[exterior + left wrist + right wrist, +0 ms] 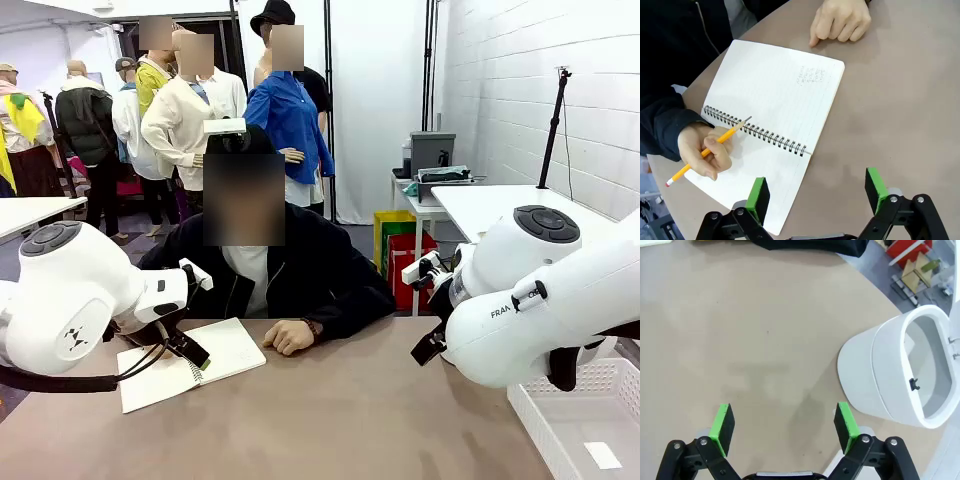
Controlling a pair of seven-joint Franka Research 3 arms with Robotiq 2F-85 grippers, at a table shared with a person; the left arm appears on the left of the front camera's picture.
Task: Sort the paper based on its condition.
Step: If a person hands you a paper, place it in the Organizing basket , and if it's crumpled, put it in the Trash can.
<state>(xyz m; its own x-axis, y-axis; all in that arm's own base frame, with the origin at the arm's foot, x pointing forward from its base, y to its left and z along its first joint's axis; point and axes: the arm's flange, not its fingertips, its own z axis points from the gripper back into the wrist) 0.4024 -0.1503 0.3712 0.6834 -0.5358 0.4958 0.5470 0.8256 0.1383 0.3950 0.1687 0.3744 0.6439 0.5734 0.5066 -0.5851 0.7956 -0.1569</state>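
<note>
Left gripper [816,192] released, empty, above the notebook [775,85] edge; its pencilled lines are unreadable. Right gripper [784,426] released, empty, over the table [765,330]. Right arm [540,300] lettered "FRAN". Paper's position is on the table, in front of the person.

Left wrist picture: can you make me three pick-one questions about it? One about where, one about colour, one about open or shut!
1. Where is the pencil? A in a cup; B in the person's hand; C on the floor.
2. What colour are the pads of the left pincer? A red; B blue; C green.
3. The notebook is: A open; B shut; C rolled up.
Answers: B, the hand grips it; C, both pads are bright green; A, its pages lie flat on either side of the spiral.
</note>
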